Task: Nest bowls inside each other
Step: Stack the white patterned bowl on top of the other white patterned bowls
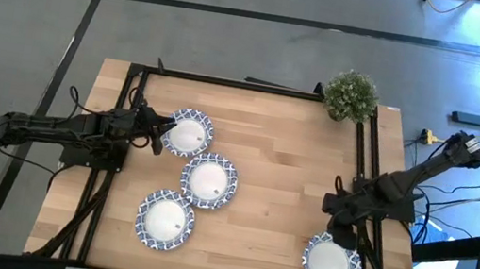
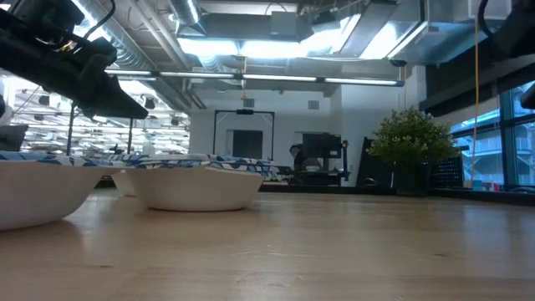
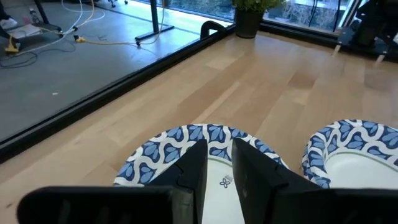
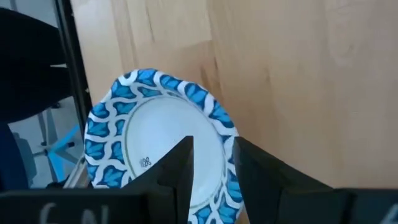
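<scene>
High view: four bowls on the tabletop (image 1: pixel 282 170); left gripper (image 1: pixel 164 133) hangs at the rim of the far-left bowl (image 1: pixel 189 134), right gripper (image 1: pixel 337 237) hangs above the near-right bowl (image 1: pixel 332 267)

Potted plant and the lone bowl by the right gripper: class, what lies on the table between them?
In the high view, bare wood and part of the right arm lie between the potted plant and that bowl; the right gripper hangs at the bowl's rim.
</scene>
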Tool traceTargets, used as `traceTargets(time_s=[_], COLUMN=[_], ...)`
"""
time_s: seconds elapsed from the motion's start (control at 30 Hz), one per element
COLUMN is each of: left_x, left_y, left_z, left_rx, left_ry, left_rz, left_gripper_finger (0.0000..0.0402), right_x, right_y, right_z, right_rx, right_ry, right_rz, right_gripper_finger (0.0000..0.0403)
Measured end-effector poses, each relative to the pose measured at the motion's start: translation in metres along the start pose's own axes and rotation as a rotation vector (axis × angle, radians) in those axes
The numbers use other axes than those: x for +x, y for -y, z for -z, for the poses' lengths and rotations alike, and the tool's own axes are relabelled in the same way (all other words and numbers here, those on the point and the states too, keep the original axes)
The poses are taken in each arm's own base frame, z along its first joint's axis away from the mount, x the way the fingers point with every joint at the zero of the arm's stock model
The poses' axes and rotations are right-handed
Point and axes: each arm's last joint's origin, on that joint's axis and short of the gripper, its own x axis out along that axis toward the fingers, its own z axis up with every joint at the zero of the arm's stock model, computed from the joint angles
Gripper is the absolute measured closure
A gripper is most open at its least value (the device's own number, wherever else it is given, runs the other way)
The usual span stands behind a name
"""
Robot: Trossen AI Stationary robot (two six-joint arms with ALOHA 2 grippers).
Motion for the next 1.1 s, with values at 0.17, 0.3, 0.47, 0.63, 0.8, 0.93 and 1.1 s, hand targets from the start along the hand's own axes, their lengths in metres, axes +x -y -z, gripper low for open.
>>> traceTargets(time_s=[0.17,0.3,0.47,0.63,0.8,0.93,1.1], left_x=[0.000,0.000,0.000,0.000,0.000,0.000,0.000], left_y=[0.001,0.001,0.001,0.001,0.001,0.001,0.001], left_z=[0.000,0.000,0.000,0.000,0.000,0.000,0.000], left_rx=[0.002,0.001,0.000,0.000,0.000,-0.001,0.000], left_ry=[-0.005,-0.005,-0.001,0.000,0.000,0.001,0.001], left_rz=[0.019,0.019,0.021,0.022,0.022,0.022,0.023], left_gripper_finger=[0.0333,0.0333,0.0333,0.0333,0.0333,0.0333,0.0333], right_x=[0.006,0.015,0.029,0.040,0.045,0.048,0.050], right_y=[-0.004,-0.007,-0.007,-0.004,-0.002,-0.001,-0.002], right_z=[0.001,0.003,0.009,0.013,0.014,0.014,0.014], right_rx=[-0.020,-0.041,-0.063,-0.076,-0.080,-0.079,-0.080], right_ry=[-0.023,-0.067,-0.133,-0.165,-0.155,-0.157,-0.157], right_rz=[0.011,0.045,0.108,0.169,0.172,0.154,0.125], right_gripper_finger=[0.0287,0.0287,0.0287,0.0287,0.0288,0.0288,0.0288])
